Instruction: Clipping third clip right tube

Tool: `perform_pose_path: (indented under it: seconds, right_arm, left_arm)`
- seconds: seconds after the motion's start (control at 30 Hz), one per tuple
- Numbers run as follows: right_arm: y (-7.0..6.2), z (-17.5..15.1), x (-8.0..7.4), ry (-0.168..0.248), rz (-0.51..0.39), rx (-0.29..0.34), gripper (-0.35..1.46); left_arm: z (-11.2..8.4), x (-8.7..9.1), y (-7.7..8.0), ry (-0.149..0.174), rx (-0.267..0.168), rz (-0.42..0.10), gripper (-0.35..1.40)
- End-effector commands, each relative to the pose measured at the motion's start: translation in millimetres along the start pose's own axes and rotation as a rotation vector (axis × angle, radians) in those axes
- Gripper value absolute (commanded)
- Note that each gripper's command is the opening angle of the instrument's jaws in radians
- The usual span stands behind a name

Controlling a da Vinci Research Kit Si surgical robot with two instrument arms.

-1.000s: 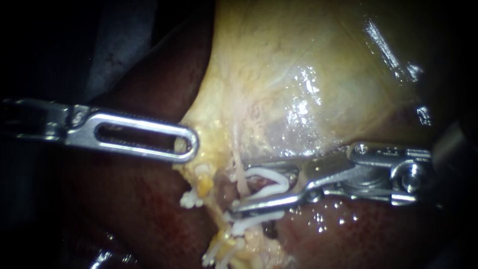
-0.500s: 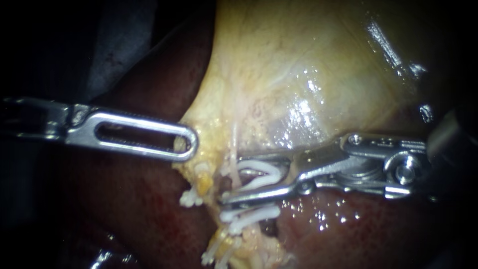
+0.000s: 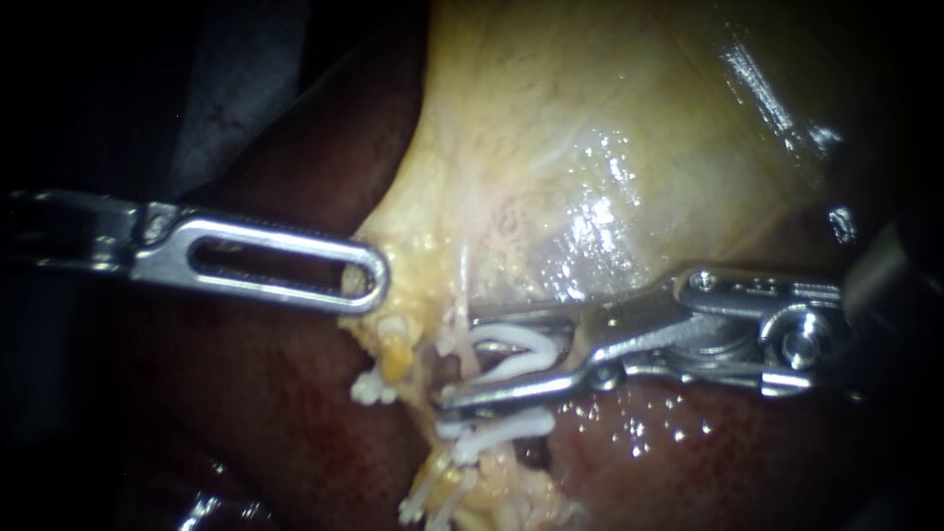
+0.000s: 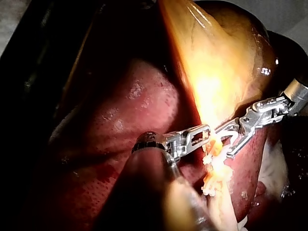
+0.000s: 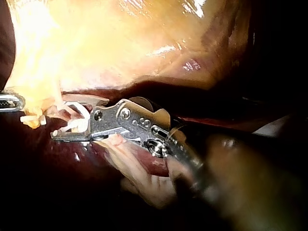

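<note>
While the right instrument [image 3: 462,362] carries the open white clip [image 3: 516,352] between its jaws, both jaws bearing on the clip's legs, set the clip squarely across the right tube [image 3: 464,317] before closing. The tube is the pale strand that runs down from the neck of the gallbladder [image 3: 590,147]. It passes between the clip's legs, just above the placed clips [image 3: 497,428].

Judged from this position:

1. Seat the new clip apart from the placed clips and parallel to them. The lower jaw lies just beside the topmost one and should not ride onto it.
2. Confirm that both leg tips pass beyond the far side of the tube, so that its whole width is enclosed.
3. Close in one steady squeeze, without dragging the tube sideways.
4. Hold traction with the left instrument [image 3: 372,280]. Its slotted jaws lie together on the yellow edge of the gallbladder, drawing the neck taut over the liver [image 3: 295,433].

Limits of view:

- The clip's leg tips and the far side of the tube are masked by yellow tissue and by the lower jaw.
- Only one face of the left instrument's jaws shows in the endoscope view, so the depth of its bite cannot be judged.
- Glare on the gallbladder washes out the tube in both wrist views.
</note>
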Motion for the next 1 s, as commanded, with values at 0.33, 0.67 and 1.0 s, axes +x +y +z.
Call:
perform_pose_path:
  seconds: [0.33,0.67,1.0]
  right_arm:
    - [0.0,0.5,0.2,-0.01,0.016,0.018,0.41]
    - [0.1,1.4,0.6,-0.003,0.006,0.048,0.41]
    - [0.4,1.5,0.7,0.015,0.01,0.06,0.4]
  left_arm:
    - [0.0,-0.1,0.2,0.0,0.0,0.0,-0.35]
    - [0.0,-0.2,0.4,0.0,0.0,0.001,-0.35]
    - [0.1,-0.2,0.5,0.0,0.0,0.001,-0.35]
